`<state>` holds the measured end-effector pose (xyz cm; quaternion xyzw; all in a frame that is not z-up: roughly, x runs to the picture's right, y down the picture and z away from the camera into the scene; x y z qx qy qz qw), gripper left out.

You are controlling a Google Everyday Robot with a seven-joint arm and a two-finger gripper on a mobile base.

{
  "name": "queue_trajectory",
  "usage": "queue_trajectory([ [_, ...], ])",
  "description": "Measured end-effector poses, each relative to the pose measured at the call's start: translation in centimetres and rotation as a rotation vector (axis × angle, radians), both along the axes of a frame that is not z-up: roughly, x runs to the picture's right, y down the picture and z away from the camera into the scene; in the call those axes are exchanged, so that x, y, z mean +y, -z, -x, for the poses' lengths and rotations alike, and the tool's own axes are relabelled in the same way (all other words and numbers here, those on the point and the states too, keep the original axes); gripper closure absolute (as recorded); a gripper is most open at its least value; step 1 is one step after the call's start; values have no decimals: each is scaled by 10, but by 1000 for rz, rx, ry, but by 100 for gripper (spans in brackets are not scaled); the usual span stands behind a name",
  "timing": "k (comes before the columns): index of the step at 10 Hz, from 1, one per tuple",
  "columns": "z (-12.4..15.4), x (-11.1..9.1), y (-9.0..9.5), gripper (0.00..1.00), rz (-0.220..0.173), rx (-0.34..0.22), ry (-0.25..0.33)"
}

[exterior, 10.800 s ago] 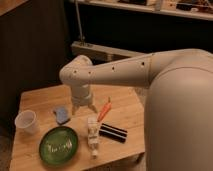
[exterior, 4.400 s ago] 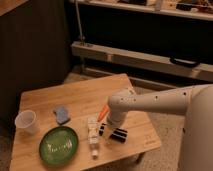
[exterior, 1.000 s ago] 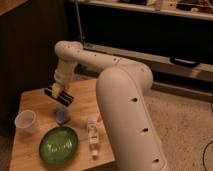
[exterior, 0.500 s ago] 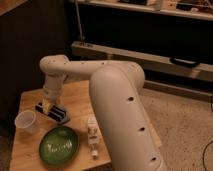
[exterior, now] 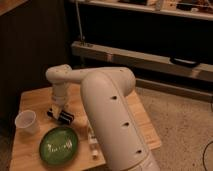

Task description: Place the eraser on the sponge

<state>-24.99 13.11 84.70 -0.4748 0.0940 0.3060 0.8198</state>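
Observation:
My gripper [exterior: 58, 109] points down over the left middle of the wooden table [exterior: 36, 98]. It is shut on the eraser [exterior: 61, 116], a flat black block that lies nearly level just below the fingertips. The eraser sits low, at the spot behind the green plate. The sponge is hidden beneath the eraser and the gripper. My white arm sweeps in from the lower right and covers much of the table's right half.
A translucent white cup [exterior: 26, 121] stands at the table's left edge. A green plate [exterior: 59, 145] lies in front of the eraser. A clear plastic bottle [exterior: 92, 140] lies beside the plate, partly behind my arm. Dark shelving stands behind the table.
The gripper has carried the eraser to the right and down, from beside the cup to the spot where the light-blue sponge showed. The sponge no longer shows.

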Motion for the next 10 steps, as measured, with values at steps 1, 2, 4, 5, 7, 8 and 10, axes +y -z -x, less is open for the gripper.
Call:
queue_trajectory([
  [1, -4, -5, 0, 100, -15, 11, 3],
  [2, -5, -10, 3, 100, -28, 15, 6],
  [4, -4, -12, 4, 100, -38, 16, 7],
  [5, -4, -14, 4, 100, -41, 16, 5],
  [7, -1, -10, 1, 100, -33, 15, 5],
  [8, -2, -10, -3, 100, -29, 15, -3],
  [10, 0, -12, -9, 100, -24, 17, -15],
])
